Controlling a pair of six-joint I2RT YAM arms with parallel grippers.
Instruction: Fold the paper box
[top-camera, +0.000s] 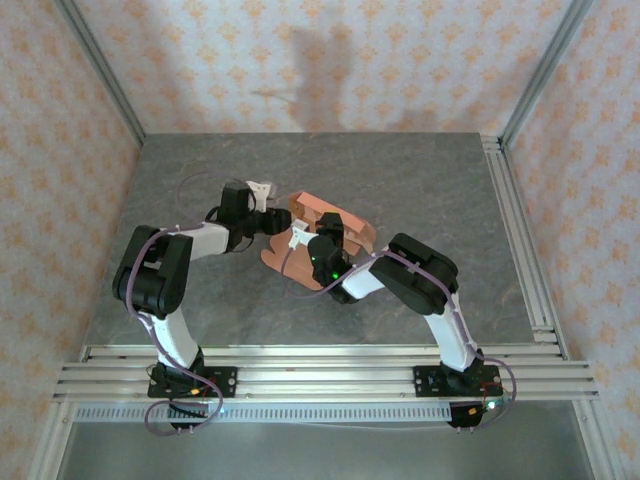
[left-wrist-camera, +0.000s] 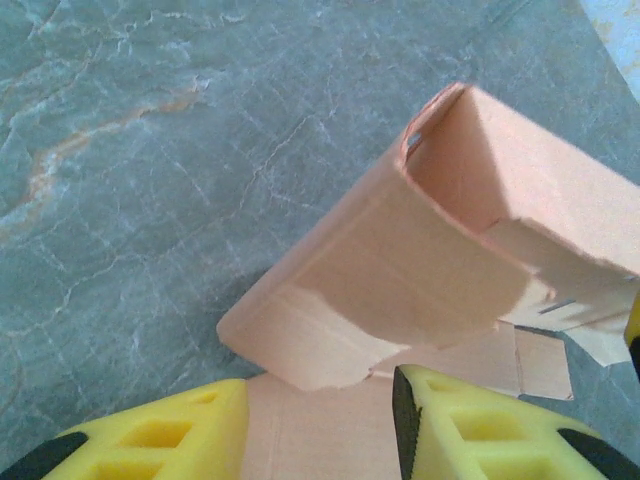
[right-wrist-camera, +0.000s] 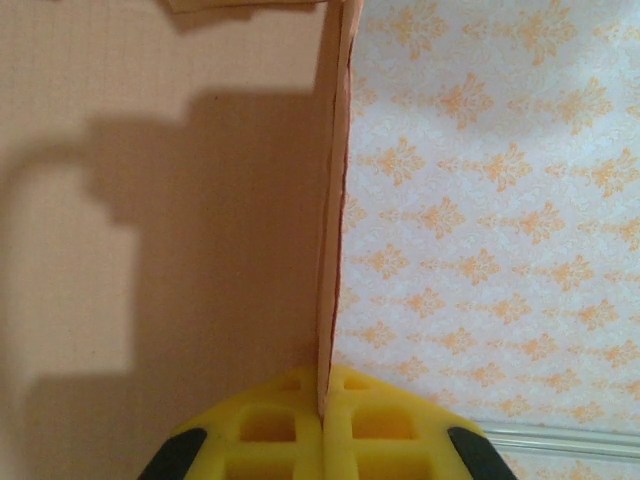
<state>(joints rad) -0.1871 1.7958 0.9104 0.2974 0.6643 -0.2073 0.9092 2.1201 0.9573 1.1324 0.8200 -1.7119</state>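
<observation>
The paper box is salmon-orange card, partly folded, standing in the middle of the table between both arms. My left gripper is at its left end. In the left wrist view its yellow fingers stand apart over a flat panel of the paper box, with a raised wall and a curved flap just beyond them; the left gripper is open. My right gripper is at the near side. In the right wrist view the right gripper is shut on the thin edge of an upright panel of the paper box.
The table is grey marbled stone. Aluminium rails run along its near edge and its right side. Patterned walls close in the back and both sides.
</observation>
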